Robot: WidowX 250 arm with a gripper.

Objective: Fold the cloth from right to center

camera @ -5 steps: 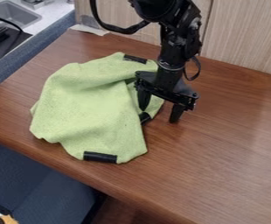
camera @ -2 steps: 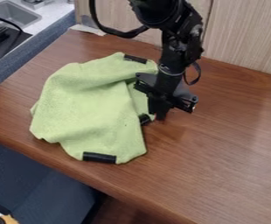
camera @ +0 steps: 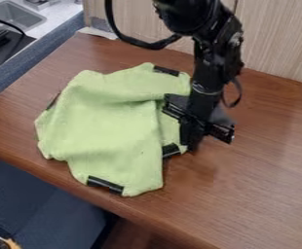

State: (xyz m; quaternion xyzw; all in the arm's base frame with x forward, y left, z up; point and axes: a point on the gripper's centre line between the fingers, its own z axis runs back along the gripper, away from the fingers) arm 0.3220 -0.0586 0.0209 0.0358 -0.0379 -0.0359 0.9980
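The black end effector (camera: 192, 144) is hanging from the arm (camera: 212, 63) at the right-hand edge of the green cloth (camera: 102, 124). Its fingers are standing close together and seem to be clamping the cloth's edge, though the dark parts are overlapping there and I can't fairly say how much fabric they are pinching. The cloth is lying on the brown table (camera: 264, 194), mostly spreading out to the left of the end effector in the camera view. A crease is running leftward from just beside the end effector across the upper part of the cloth, and a narrower section is lying between the main spread and the fingers.

Black strips are marking the cloth's border: one (camera: 171, 150) is sitting just beside the fingertips, another (camera: 166, 71) is lying above and to the left of them, a third (camera: 105, 185) is resting below and to the left, and a fourth (camera: 52, 101) is showing at the far left side.

The arm is coming in from the top of the view above the end effector, with a black cable (camera: 135, 44) looping out on its left. Wood-grain panels (camera: 277, 44) are standing beyond the end effector, behind the table. Well apart from it, at the upper left, a metal sink (camera: 15, 16) is showing.
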